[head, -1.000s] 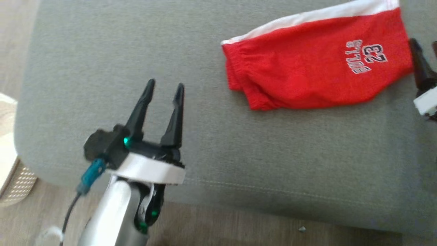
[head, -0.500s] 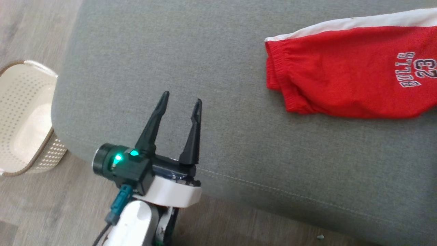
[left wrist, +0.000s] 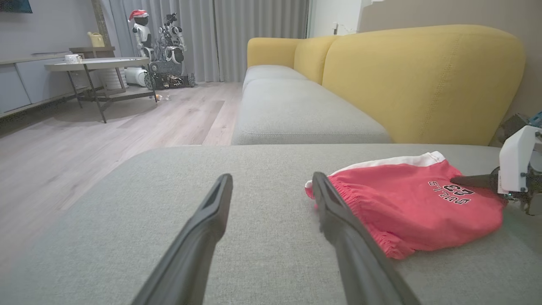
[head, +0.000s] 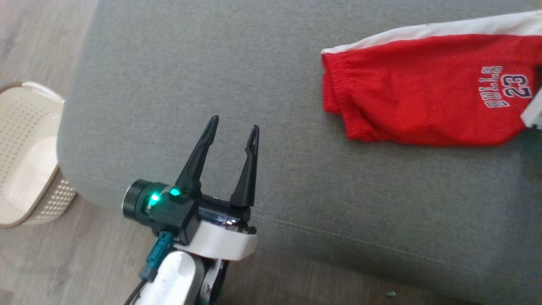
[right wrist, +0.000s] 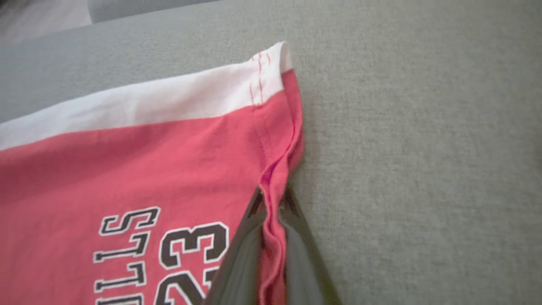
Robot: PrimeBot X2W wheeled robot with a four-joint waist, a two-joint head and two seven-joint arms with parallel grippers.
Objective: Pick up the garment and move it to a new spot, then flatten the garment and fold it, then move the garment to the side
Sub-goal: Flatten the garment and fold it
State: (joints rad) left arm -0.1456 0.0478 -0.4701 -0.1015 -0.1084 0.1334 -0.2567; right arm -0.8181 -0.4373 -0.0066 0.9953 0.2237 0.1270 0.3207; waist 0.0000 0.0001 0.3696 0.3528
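Note:
The garment [head: 423, 93] is a pair of red shorts with a white band and "BULLS 23" print, lying folded on the grey sofa cushion [head: 211, 63]. In the right wrist view my right gripper [right wrist: 271, 190] is shut on a raised fold of the red hem of the garment [right wrist: 127, 169], near its white-banded corner. From the left wrist view the garment [left wrist: 406, 203] lies ahead to the right, with the right gripper [left wrist: 459, 181] reaching onto its far end. My left gripper [head: 235, 123] stands open over bare cushion, well left of the shorts, its fingers [left wrist: 211, 220] empty.
A cream perforated basket [head: 25, 148] stands on the wooden floor off the cushion's left end. The yellow sofa backrest [left wrist: 423, 76] rises behind the shorts. A low table [left wrist: 97, 63] and a parked robot stand far across the room.
My right gripper has closed on the garment's hem. The head camera swung, shifting the whole picture. The left gripper stays open, about where it was.

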